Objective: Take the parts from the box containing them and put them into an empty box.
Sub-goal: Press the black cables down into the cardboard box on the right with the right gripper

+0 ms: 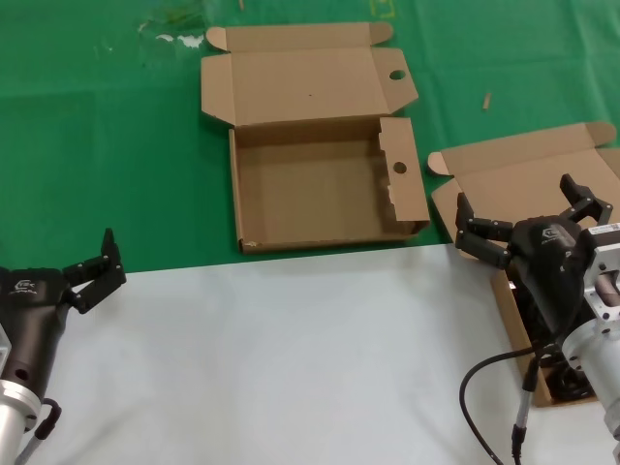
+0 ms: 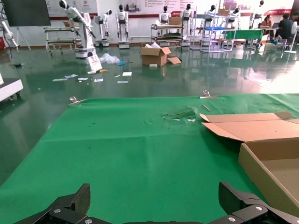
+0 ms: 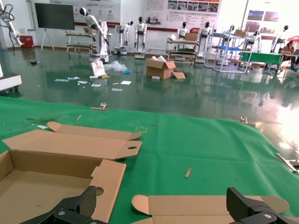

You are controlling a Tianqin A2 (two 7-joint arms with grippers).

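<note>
The empty box (image 1: pixel 320 184) with round holes in its side flaps lies open on the green mat, in the middle. It also shows in the left wrist view (image 2: pixel 273 170) and the right wrist view (image 3: pixel 46 179). The box containing the parts (image 1: pixel 528 160) lies open at the right, and its lid shows in the right wrist view (image 3: pixel 205 205). My right gripper (image 1: pixel 518 201) is open and hovers over that box, hiding most of its inside. A bit of the black cords (image 1: pixel 560 384) shows below it. My left gripper (image 1: pixel 105 263) is open and empty at the near left, also seen in its own view (image 2: pixel 154 201).
A white table surface (image 1: pixel 291 358) fills the near half, with the green mat (image 1: pixel 97 145) beyond it. My right arm's black cable (image 1: pixel 475 383) loops over the white surface. A small scrap (image 1: pixel 487 100) and white debris (image 1: pixel 179 39) lie on the far mat.
</note>
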